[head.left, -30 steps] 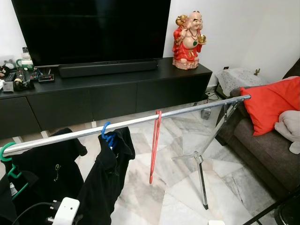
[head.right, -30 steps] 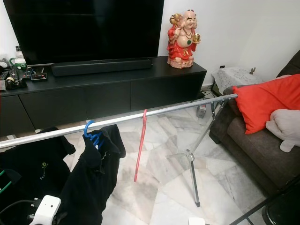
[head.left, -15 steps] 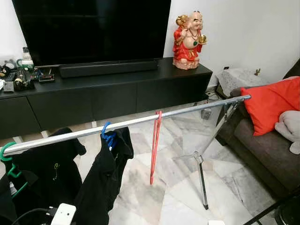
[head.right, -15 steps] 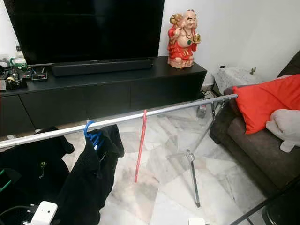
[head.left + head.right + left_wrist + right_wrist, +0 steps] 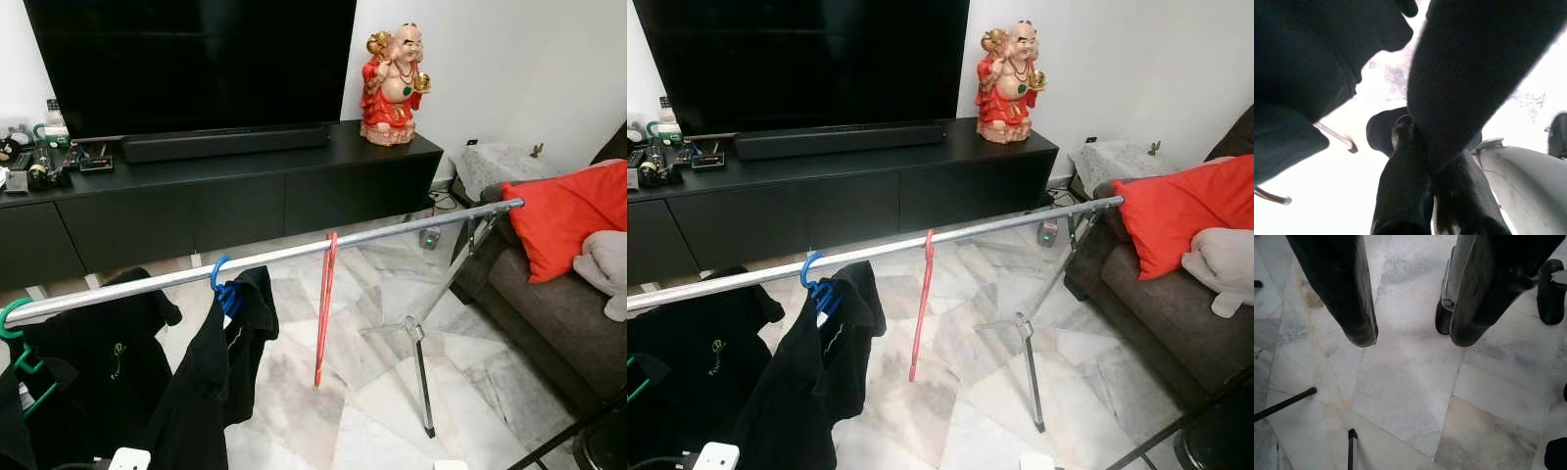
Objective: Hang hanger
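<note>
Right end effector (image 5: pixel 1410 338): the two black fingers (image 5: pixel 1347 298) stand well apart with nothing between them, tips hanging above the pale marble floor (image 5: pixel 1405 396), touching nothing. Left end effector (image 5: pixel 1422 161): wrist view dark and crowded; two black fingers (image 5: pixel 1400 186) lie close side by side low in the shade beside black cloth, but whether they are together or clamped on anything cannot be told. Red hanger (image 5: pixel 324 308) hangs on the silver rail (image 5: pixel 392 235) roughly at mid-span, hook over the bar; it is seen nearly edge-on, so it reads as a thin red strip. Long axis close to vertical, hook end at 12 o'clock, lower end at about 6 o'clock with a slight lean toward 7, clear of the floor. It carries no garment. At its 9 o'clock along the rail, a blue hanger (image 5: pixel 224 286) with a black shirt (image 5: pixel 211 372), apart from the red one; further along, a green hanger (image 5: pixel 14 328) with another black garment (image 5: pixel 83 382). Beyond the rail at 12 o'clock: black TV cabinet (image 5: pixel 225 196) and a red figurine (image 5: pixel 395 73).
</note>
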You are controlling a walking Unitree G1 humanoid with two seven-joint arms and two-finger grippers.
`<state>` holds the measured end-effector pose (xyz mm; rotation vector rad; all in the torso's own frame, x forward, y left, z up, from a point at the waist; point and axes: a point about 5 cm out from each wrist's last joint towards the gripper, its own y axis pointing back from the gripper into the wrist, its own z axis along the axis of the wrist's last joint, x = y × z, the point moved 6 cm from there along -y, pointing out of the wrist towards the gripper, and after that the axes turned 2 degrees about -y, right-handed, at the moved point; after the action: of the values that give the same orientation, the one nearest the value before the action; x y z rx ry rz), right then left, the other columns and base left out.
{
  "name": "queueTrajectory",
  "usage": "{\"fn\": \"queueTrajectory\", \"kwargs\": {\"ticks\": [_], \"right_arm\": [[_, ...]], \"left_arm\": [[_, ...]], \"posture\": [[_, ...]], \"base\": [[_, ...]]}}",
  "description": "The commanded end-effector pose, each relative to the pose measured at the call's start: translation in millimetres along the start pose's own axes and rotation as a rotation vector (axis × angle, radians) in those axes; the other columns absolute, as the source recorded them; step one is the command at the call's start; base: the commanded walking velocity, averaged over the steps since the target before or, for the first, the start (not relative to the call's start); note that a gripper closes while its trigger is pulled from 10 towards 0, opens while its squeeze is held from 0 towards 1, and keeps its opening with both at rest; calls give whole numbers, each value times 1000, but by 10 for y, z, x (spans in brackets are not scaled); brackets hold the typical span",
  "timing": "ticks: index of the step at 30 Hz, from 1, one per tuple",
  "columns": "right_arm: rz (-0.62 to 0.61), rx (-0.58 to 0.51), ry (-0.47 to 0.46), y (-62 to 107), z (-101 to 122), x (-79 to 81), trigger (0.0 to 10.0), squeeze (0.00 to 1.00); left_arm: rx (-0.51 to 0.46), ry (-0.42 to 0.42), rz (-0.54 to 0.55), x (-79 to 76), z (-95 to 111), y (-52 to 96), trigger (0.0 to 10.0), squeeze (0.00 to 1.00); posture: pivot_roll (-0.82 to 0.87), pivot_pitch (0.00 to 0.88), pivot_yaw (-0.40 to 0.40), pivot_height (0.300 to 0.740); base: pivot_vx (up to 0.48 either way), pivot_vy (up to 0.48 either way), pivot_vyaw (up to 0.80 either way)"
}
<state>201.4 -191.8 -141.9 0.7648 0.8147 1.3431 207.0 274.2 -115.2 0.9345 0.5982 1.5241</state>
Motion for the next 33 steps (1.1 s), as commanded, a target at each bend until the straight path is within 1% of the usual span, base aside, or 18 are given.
{"fn": "queueTrajectory", "kwargs": {"ticks": [1,8,11,14,17,18,19,23,28,33], "right_arm": [[-6,-1,3,-2,23,-33,10000,0],[0,6,11,-3,17,-22,10000,0],[0,7,10,-3,15,-21,10000,0],[0,8,11,-4,15,-20,10000,0],[2,9,13,-4,13,-18,10000,0],[3,11,17,-4,11,-15,10000,0],[3,11,17,-4,11,-15,10000,0],[2,12,16,-4,9,-15,10000,0],[1,14,15,-4,7,-15,10000,0],[5,20,22,-4,2,-10,10000,0]], "left_arm": [[63,30,-2,-5,-160,10,0,0],[174,114,-8,-26,-342,27,0,0],[171,112,-8,-22,-330,24,0,0],[133,119,-7,-8,-218,6,0,0],[139,117,-5,3,-200,3,0,0],[161,117,-3,9,-230,7,0,0],[161,117,-3,9,-230,7,0,0],[224,108,11,30,-364,31,0,0],[236,109,12,31,-418,44,0,0],[272,118,15,24,-520,68,0,0]], "posture": [[168,0,-97,740],[167,0,-95,740],[167,0,-95,740],[168,0,-94,740],[169,0,-94,740],[168,0,-93,740],[168,0,-93,740],[167,0,-92,740],[168,0,-92,740],[169,0,-91,740]], "base": [[0,0,0],[0,0,0],[0,0,0],[0,0,0],[0,0,0],[0,0,0],[0,0,0],[0,0,0],[0,0,0],[0,0,0]]}}
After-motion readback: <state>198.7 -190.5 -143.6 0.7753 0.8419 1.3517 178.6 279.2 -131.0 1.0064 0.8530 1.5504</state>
